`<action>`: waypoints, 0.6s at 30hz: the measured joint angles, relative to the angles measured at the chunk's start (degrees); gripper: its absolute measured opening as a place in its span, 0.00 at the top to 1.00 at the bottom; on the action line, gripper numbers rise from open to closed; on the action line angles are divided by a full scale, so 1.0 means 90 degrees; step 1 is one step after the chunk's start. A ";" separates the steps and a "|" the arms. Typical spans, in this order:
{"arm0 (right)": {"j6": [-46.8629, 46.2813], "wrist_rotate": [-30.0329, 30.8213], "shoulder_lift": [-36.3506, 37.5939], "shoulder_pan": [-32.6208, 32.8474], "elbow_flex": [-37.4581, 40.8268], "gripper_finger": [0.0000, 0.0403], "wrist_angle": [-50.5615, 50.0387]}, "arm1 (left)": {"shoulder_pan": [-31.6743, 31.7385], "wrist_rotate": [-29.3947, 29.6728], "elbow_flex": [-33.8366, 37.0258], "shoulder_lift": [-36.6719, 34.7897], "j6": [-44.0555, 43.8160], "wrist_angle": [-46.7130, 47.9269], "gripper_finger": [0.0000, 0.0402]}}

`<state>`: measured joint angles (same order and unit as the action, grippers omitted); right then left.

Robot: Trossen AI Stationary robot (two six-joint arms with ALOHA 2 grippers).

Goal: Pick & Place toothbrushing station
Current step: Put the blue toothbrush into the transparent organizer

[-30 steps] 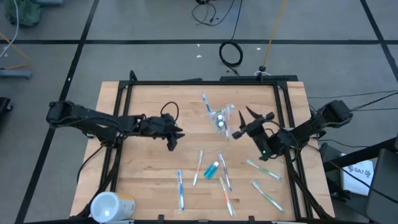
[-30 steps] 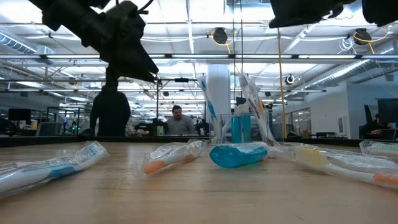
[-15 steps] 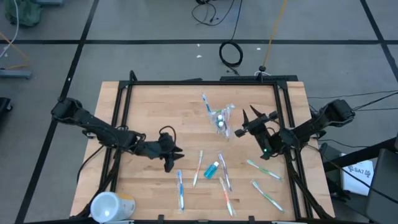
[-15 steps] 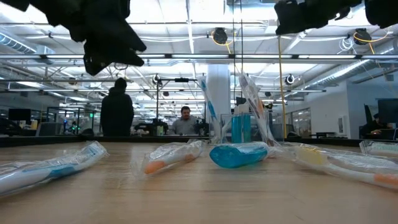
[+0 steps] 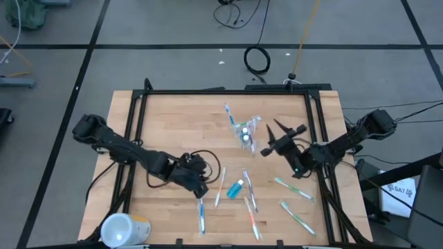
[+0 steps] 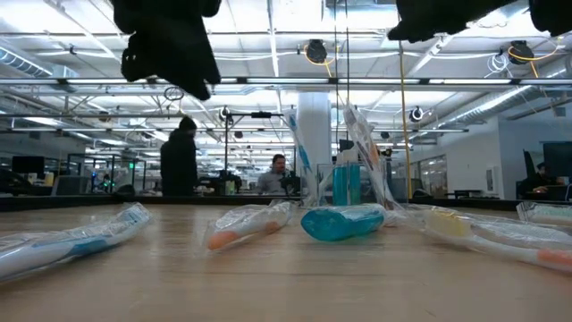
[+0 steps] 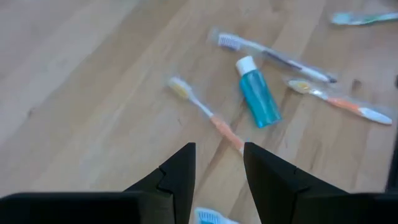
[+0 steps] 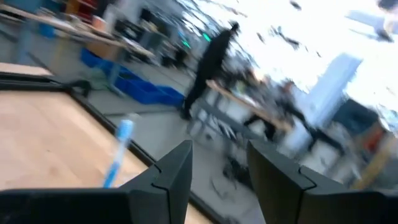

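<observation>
— On the table (image 5: pixel 166 117), what lies around the paste tube (image 5: pixel 236 187)?

— Pale wood planks in a black frame, grey tiled floor on all sides. The small blue tube with its white cap lies toward the near edge. Touching or just beside it are thin wrapped brushes: an orange brush (image 5: pixel 220 188) on its left, a purple-white brush (image 5: pixel 250 191) on its right, another orange one (image 5: pixel 252 220) nearer the edge. A blue brush (image 5: pixel 201 211) lies further left of the tube, two green brushes (image 5: pixel 293 188) well to its right. Beyond the tube, toward the far edge, stands the clear cup (image 5: pixel 247 134) with brushes upright in it.

— And the room?

— From table height, an open hall with ceiling lights, a white column, desks, and a person (image 6: pixel 180 157) standing behind.

— The fingers?

— The left gripper (image 7: pixel 219 163) hangs above the table just left of the tube, over the blue brush's head end. Its dark fingers (image 7: pixel 177 174) stand a little apart with nothing between them. The right gripper (image 5: pixel 274 136) sits just right of the cup, beyond the tube, fingers apart and empty.

— Anything else?

— A big white and yellow cylinder (image 5: pixel 124 229) lies at the near left corner, well away from the tube. The brush wrappers look glossy and crinkled.
</observation>
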<state>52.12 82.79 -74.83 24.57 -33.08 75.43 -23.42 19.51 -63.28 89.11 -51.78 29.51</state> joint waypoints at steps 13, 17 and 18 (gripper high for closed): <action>-0.2796 -0.4137 0.0002 -0.0884 -0.0002 0.64 -0.2220 | -0.0331 -0.1435 -0.0219 0.1279 -0.3151 0.1172 0.65; -0.3549 -0.5167 0.0007 -0.1192 -0.0002 0.64 -0.2289 | -0.0499 -0.1559 -0.0219 0.1516 -0.3706 0.1027 0.65; -0.3597 -0.5369 0.0007 -0.1254 -0.0002 0.64 -0.2353 | -0.0535 -0.1554 -0.0219 0.1545 -0.3789 0.0955 0.65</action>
<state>19.75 34.46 -74.76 13.28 -33.10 54.26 -28.23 5.53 -65.25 103.02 -85.88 38.11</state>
